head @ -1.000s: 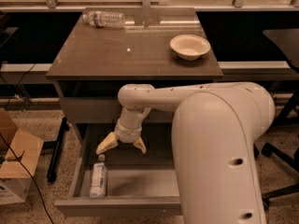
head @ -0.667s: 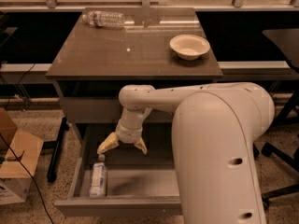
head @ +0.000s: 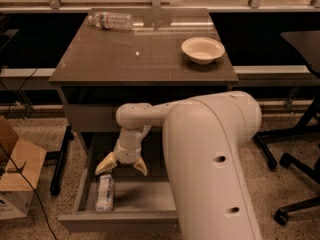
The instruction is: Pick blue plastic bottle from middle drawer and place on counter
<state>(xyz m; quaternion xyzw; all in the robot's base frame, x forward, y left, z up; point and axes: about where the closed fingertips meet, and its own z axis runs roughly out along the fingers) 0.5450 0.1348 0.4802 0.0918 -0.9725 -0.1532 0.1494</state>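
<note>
The blue plastic bottle (head: 105,192) lies lengthwise in the front left of the open middle drawer (head: 117,222), cap toward the back. My gripper (head: 122,166) hangs inside the drawer just behind and slightly right of the bottle, its two yellowish fingers spread open and holding nothing. The left fingertip is close above the bottle's far end. The counter (head: 145,54) is the glossy grey-brown top above the drawer.
A longer clear bottle with a red-marked label (head: 111,20) lies at the counter's back left. A white bowl (head: 202,49) sits at its right. A cardboard box (head: 15,176) stands on the floor at left; office chair bases (head: 287,159) at right. My arm's big white body fills the lower right.
The gripper has moved very slightly left and down toward the bottle. The bottle has not moved.
</note>
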